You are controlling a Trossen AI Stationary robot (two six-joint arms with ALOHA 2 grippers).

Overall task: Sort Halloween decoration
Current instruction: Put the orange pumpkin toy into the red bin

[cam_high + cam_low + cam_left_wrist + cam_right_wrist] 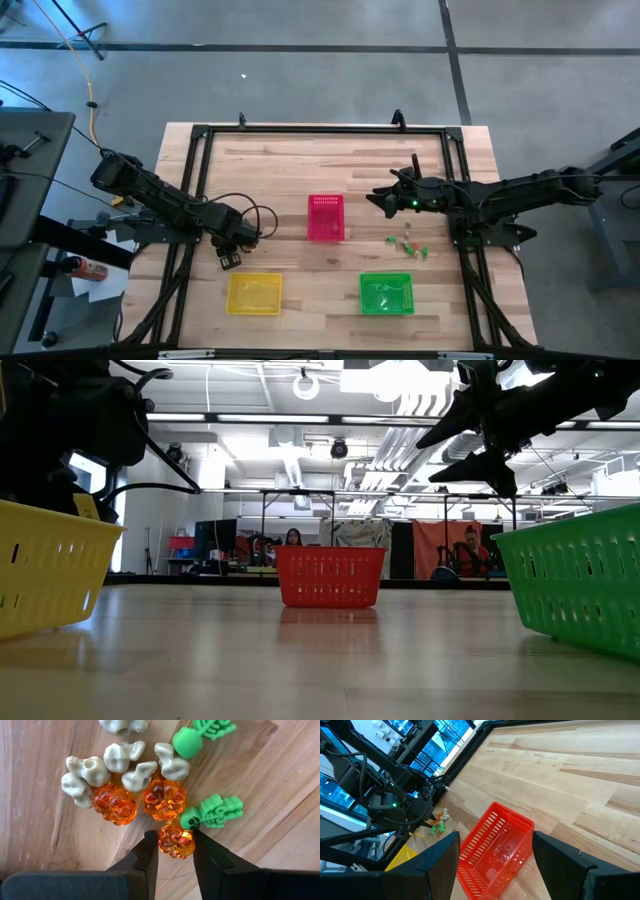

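Note:
My left gripper (236,238) is low over the table at the left, just behind the yellow basket (254,293). In the left wrist view its fingers (175,836) are shut on an orange pumpkin trinket (176,843) at the edge of a pile: two more orange pumpkins (164,799), several pale skulls (120,757) and two green skeletons (215,811). My right gripper (376,198) is open and empty, up in the air just right of the red basket (326,217). More green and pale trinkets (406,245) lie on the wood below it. My left gripper pinches the orange pumpkin by its two opposite sides (162,842) between its two fingertips (150,845). The fingers come from above, pointing down. The pumpkin sits next to the other trinkets; whether it is clear of the table I cannot tell.
The green basket (386,293) stands near the front edge, right of the yellow one. The red basket (495,852) lies under my right gripper's view. A black frame (200,135) borders the wooden table. People sit in the room behind (293,538).

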